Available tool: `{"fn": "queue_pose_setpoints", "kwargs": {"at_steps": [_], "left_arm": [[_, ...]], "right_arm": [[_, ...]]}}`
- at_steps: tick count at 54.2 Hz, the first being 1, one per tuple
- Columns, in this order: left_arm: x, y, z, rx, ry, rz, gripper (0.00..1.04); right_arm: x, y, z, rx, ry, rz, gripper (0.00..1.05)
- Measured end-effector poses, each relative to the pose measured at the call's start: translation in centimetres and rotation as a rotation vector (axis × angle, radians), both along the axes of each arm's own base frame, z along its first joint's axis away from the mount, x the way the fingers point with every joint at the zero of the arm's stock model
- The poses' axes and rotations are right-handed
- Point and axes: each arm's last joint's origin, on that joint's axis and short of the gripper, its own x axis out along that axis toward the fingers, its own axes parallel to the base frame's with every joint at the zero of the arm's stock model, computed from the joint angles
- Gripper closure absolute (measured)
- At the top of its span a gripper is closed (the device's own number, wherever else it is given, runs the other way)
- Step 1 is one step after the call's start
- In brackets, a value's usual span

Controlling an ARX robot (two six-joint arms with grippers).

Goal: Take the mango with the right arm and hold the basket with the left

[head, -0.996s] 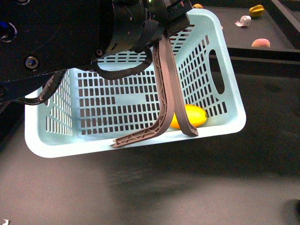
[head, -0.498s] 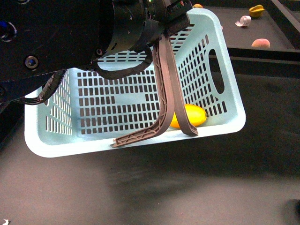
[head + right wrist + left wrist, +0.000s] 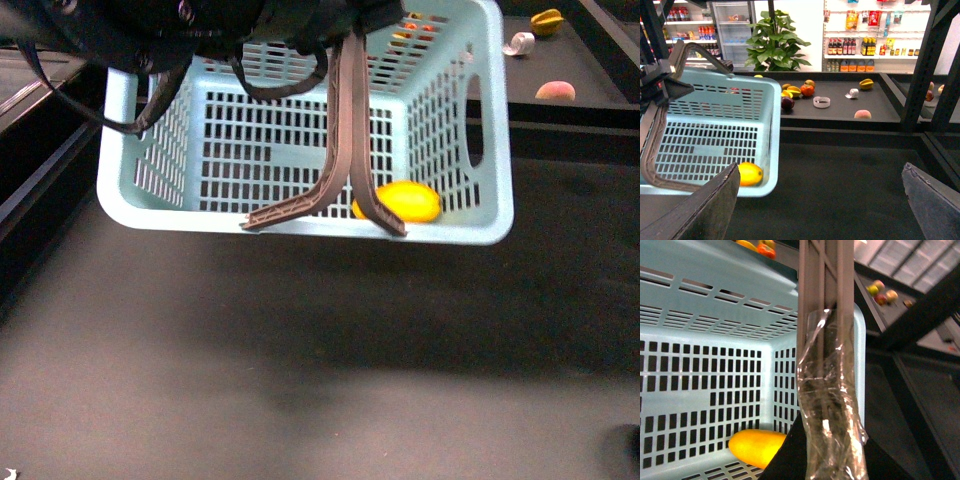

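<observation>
Two claws, two states. Your left claw is clamped on the basket by its two grey-brown handles. In the left wrist view you see clear film wrapped round both handles. The basket hangs tilted above the bench, with its shadow below. Your right claw is spread wide with nothing between the fingers, and it sits outside the basket.

Mango lies on the basket floor in the near right corner, touching the near wall. It's well below the left claw. It's apart from the right claw, with the basket's wall and rim between them.

In the way: the handles hang over the opening, and one handle's end crosses the mango's left tip in the front view. Beyond the basket you've got a raised bench with a star fruit, a peach, a white ring, a round orange fruit and a dark fruit. All are well apart from the mango. A black frame post stands beside that bench.

Mango's long axis runs side to side across your front view, along the near wall, lying flat. Can't tell one end from the other.
</observation>
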Motion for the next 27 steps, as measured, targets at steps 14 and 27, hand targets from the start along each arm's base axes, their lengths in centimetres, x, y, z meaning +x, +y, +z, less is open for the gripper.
{"fn": "queue_pose_setpoints", "kwargs": {"at_steps": [14, 27], "left_arm": [[4.5, 4.2, 0.5, -0.229, 0.128, 0.413, 0.97], [5.8, 8.2, -2.2, -0.421, 0.272, 0.719, 0.97]], "right_arm": [[0.0, 0.0, 0.0, 0.0, 0.0, 0.0, 0.08], [0.0, 0.0, 0.0, 0.0, 0.0, 0.0, 0.08]]}}
